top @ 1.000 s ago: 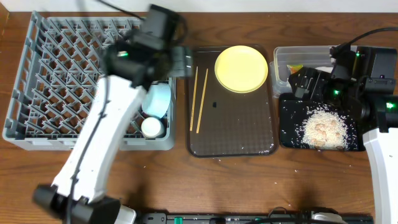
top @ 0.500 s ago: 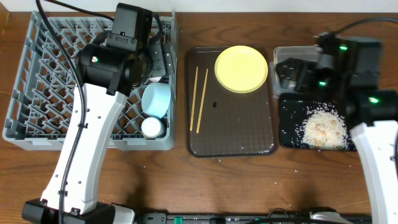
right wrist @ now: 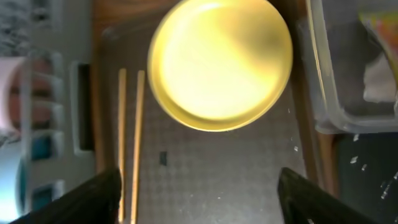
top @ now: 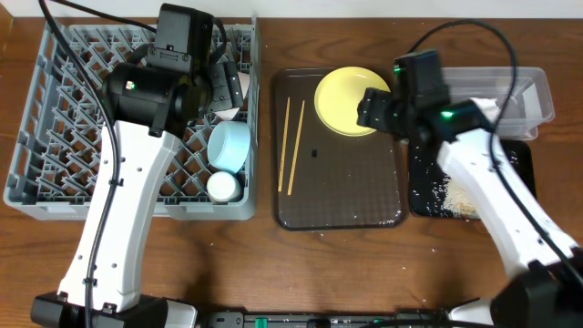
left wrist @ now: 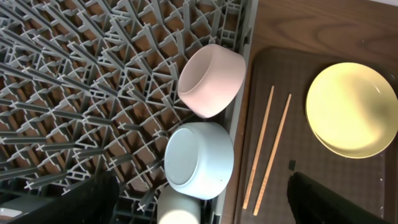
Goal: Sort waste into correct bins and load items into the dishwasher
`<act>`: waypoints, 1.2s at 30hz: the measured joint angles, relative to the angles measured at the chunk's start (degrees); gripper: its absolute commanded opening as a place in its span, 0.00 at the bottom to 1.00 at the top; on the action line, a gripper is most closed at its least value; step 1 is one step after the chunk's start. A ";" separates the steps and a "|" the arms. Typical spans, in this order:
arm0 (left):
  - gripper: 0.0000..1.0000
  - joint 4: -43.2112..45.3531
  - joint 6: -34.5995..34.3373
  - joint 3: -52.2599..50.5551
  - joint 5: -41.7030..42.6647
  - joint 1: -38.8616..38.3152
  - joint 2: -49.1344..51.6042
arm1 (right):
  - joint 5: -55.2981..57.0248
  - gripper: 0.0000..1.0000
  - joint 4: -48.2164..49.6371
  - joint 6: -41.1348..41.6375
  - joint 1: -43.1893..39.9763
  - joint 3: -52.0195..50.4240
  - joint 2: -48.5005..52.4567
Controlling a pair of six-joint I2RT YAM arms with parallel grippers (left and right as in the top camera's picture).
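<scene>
Left gripper [left wrist: 204, 180] hangs over the right edge of the dish rack [top: 55, 118], jaws spread wide, nothing in them. Beneath it, lined up along that edge inside the rack: the pale pink bowl [left wrist: 211, 81] tipped over, the light blue bowl [left wrist: 198, 160] just beside it, then the small white cup [top: 223, 186]. Over to the right gripper [right wrist: 200, 174]: it hovers above the dark brown tray [top: 342, 196], fingers well apart and empty. The yellow plate [right wrist: 221, 62] sits flat in the tray's far right corner, and the chopsticks [right wrist: 130, 143] lie side by side to its left. Rice scraps [top: 460, 196] lie in the black tray [top: 428, 182], and the clear tub [top: 524, 96] stands behind it.
</scene>
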 measured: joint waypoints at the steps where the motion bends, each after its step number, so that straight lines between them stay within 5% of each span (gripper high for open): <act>1: 0.88 0.00 0.00 0.00 0.00 0.00 0.00 | 1.31 0.67 -0.02 1.97 0.48 0.00 0.96; 7: 0.88 0.00 0.00 0.00 0.00 0.00 0.00 | 7.78 0.56 0.02 13.84 2.34 0.00 6.93; 18: 0.88 0.00 0.00 0.00 0.00 0.00 0.00 | 11.65 0.54 1.27 24.44 3.56 0.00 16.37; 27: 0.88 1.09 0.00 0.00 0.26 0.00 0.00 | 9.01 0.77 -0.87 18.32 3.52 0.87 13.81; 36: 0.86 4.70 -1.14 0.02 9.09 -2.60 1.75 | 12.90 0.92 -14.97 10.43 -3.21 5.77 -13.68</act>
